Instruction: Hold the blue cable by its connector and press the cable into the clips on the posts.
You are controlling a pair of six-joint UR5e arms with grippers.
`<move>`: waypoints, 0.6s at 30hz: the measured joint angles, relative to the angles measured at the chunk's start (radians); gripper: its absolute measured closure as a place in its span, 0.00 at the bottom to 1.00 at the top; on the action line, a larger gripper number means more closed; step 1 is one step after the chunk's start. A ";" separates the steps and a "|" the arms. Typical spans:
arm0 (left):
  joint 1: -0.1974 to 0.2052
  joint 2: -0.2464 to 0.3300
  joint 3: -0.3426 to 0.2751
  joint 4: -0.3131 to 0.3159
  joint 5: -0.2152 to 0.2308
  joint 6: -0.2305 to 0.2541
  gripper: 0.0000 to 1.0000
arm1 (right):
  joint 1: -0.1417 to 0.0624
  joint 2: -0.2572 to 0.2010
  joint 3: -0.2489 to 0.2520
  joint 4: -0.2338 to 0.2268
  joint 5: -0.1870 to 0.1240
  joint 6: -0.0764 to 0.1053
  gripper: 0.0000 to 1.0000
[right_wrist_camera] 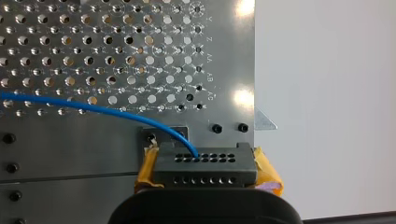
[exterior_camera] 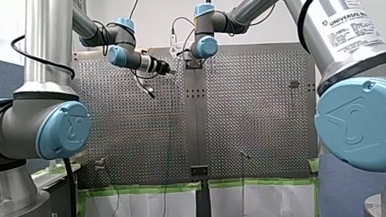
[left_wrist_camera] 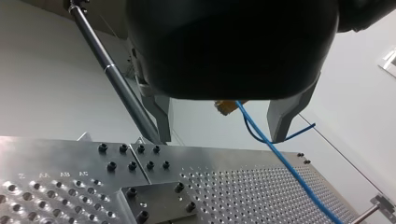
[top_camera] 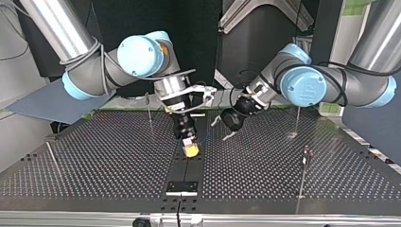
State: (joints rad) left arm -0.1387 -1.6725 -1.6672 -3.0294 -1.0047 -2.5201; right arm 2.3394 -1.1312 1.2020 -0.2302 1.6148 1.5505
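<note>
Yellow-padded right tool point(right_wrist_camera: 206, 176) tight on grey connector point(right_wrist_camera: 205, 161) of blue cable point(right_wrist_camera: 93, 108); left tool point(left_wrist_camera: 222, 135) wide apart.

I count two arms, my left arm point(top_camera: 307, 87) and my right arm point(top_camera: 142, 54). Each one carries one gripper, so there are two grippers: my left gripper point(left_wrist_camera: 220, 137) and my right gripper point(top_camera: 190, 150). Each gripper has two fingers. There is one blue cable point(right_wrist_camera: 93, 108) and one connector point(right_wrist_camera: 205, 168). There is one perforated table point(top_camera: 94, 161). On it I can count four thin posts point(top_camera: 149, 112), as far as the top view lets me tell.
</note>
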 joint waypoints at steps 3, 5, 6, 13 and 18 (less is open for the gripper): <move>-0.006 -0.002 0.000 -0.001 0.001 -0.001 0.00 | 0.001 0.000 0.000 0.000 -0.001 0.000 1.00; -0.010 -0.007 0.000 -0.003 0.001 -0.001 0.00 | 0.002 0.000 0.000 -0.001 -0.001 0.000 1.00; -0.014 -0.013 0.000 -0.006 0.001 0.000 0.00 | 0.003 0.000 0.000 -0.001 -0.001 0.000 1.00; -0.034 -0.059 0.004 -0.011 -0.003 0.022 0.00 | 0.003 0.000 0.000 -0.002 -0.001 0.000 1.00; -0.039 -0.071 0.011 -0.007 -0.006 0.016 0.00 | 0.002 0.001 0.000 -0.002 -0.001 0.000 1.00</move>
State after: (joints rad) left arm -0.1776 -1.7430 -1.6564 -3.0359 -1.0107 -2.5037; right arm 2.3419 -1.1306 1.2020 -0.2323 1.6139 1.5507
